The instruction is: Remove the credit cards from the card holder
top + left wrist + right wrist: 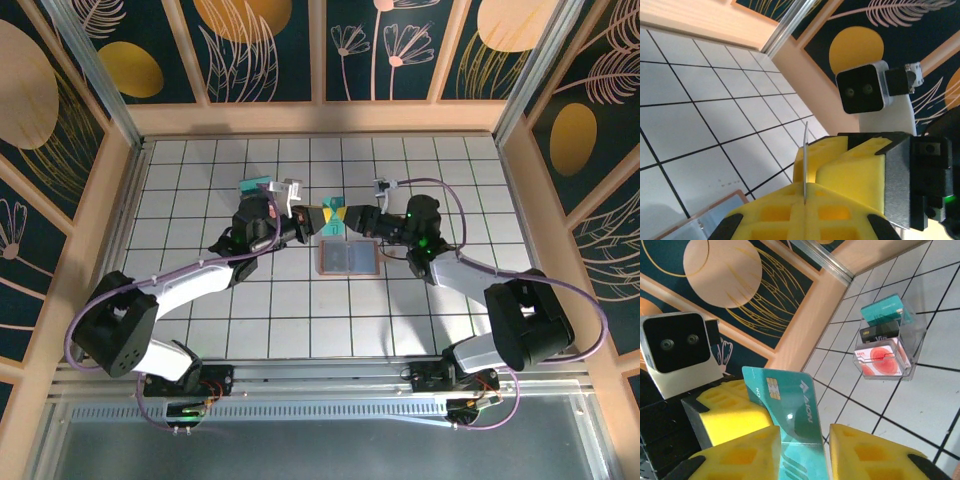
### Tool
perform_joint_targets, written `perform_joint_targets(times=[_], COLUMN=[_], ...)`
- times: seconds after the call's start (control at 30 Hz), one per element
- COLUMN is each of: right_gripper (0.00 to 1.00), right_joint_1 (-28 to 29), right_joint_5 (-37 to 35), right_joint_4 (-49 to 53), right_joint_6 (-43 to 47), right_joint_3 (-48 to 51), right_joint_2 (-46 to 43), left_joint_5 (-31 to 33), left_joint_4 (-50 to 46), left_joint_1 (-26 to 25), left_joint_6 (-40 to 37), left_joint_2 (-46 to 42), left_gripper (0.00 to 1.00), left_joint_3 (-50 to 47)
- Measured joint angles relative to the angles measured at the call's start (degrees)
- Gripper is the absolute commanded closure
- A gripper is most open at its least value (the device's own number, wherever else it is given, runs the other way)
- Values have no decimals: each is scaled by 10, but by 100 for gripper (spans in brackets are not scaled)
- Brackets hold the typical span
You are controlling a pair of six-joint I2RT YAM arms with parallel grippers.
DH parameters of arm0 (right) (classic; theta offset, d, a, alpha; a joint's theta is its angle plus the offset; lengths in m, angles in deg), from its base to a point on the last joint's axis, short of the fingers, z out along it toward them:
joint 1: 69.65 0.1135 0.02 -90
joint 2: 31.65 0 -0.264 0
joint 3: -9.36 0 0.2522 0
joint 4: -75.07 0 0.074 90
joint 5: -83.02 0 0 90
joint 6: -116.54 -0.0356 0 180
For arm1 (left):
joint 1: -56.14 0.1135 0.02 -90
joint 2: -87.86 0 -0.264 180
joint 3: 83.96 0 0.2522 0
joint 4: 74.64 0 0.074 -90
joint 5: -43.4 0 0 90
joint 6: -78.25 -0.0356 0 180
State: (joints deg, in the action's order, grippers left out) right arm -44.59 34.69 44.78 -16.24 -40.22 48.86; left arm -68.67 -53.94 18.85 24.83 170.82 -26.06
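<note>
The card holder (347,258) lies open on the tiled table, pinkish-brown at the rim and grey-blue inside; one corner of it (695,225) shows below my left fingers. Above its far edge both grippers meet around a teal-green credit card (333,210). My left gripper (322,217) is shut on that card, which is edge-on between its yellow pads (805,155). My right gripper (802,440) stands open around the same card (790,405).
A clear box (885,340) holding teal, black and red-white cards stands on the tiles to the far left (258,188). Wooden walls (135,160) ring the table. The arms' bases sit at the near edge.
</note>
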Motion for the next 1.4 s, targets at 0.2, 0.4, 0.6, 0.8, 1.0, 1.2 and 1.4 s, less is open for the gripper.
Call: perform_joint_targets(times=[0.2, 0.4, 0.6, 0.8, 1.0, 1.2, 1.4], right_gripper=[45, 28, 14, 8, 1, 1, 1], right_joint_1=[2, 2, 2, 2, 2, 2, 1], right_joint_5=[-31, -85, -132, -192, -254, -306, -346], right_joint_4=[95, 180, 233, 276, 309, 338, 363], right_joint_6=[50, 95, 113, 120, 125, 125, 125], right_joint_3=[-21, -31, -31, -31, -31, -31, -31], right_joint_2=[-45, -99, -130, -162, -192, -205, -209], left_joint_5=[33, 102, 138, 152, 163, 163, 158], left_joint_4=[-136, -263, -345, -395, -430, -457, -485], left_joint_1=[0, 30, 79, 120, 160, 193, 214], left_joint_6=[-132, -302, -449, -570, -678, -765, -834], left_joint_2=[-16, -20, -5, 31, 70, 111, 159], left_gripper=[100, 100, 100, 100, 100, 100, 100], left_joint_3=[55, 106, 150, 203, 242, 275, 319])
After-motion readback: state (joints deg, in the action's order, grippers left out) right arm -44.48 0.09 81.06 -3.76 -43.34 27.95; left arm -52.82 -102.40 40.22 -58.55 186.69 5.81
